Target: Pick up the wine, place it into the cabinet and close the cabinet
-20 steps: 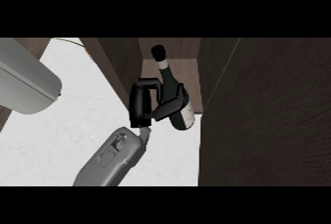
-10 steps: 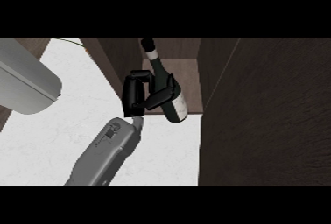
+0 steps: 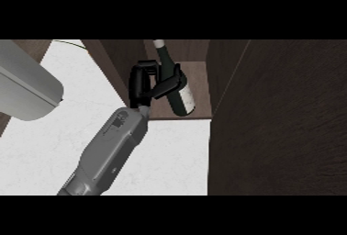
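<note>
Grips the wine bottle (image 3: 181,94) in the right hand (image 3: 144,85), fingers curled round its body from the left. Holds it just inside the cabinet (image 3: 200,73), neck pointing deeper in, base nearest the cabinet's front edge.

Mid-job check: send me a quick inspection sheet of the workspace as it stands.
Surface: white counter, pale marbled top.
Job's things: wine bottle tilted, neck pointing away from the robot, at the mouth of the open cabinet, over its shelf; cannot tell whether it rests there.
Clutter: nothing seen.
Hands: right hand curled round the bottle's middle; left hand not in view.
Cables: nothing seen.
Surroundings: dark wood panel at right, likely the cabinet's door; grey forearm at the view's left edge.
</note>
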Motion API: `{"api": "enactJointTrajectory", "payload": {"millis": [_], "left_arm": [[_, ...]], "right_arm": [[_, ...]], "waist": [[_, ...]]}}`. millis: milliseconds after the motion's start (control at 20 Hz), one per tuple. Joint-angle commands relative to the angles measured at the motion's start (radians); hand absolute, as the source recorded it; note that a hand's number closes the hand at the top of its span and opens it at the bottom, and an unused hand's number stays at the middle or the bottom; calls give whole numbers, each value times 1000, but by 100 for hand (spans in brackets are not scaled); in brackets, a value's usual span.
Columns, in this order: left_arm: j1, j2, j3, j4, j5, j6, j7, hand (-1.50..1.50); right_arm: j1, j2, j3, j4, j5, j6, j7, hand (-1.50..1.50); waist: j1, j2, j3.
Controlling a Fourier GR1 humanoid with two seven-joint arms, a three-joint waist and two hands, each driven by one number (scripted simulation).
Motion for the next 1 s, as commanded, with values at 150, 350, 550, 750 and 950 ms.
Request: {"api": "enactJointTrajectory", "payload": {"millis": [150,350,550,750,950], "left_arm": [[-127,-5,72,169,17,-20,-44,150],[-175,35,104,251,-10,-22,-124,150],[-205,-5,100,327,18,50,-228,150],[-283,-5,164,440,34,26,-271,150],[-282,-5,174,479,89,-13,-272,150]], "right_arm": [[26,-44,-87,-74,-136,44,11,-150],[34,-19,-67,-85,-118,37,-10,-150],[19,-31,-52,-80,-114,48,9,-150],[-27,3,-11,-14,-51,19,-20,-150],[5,6,12,-62,-58,20,-3,-150]], "waist": [[-4,2,0],[-13,5,0],[-24,7,0],[-26,11,0],[-36,11,0]]}}
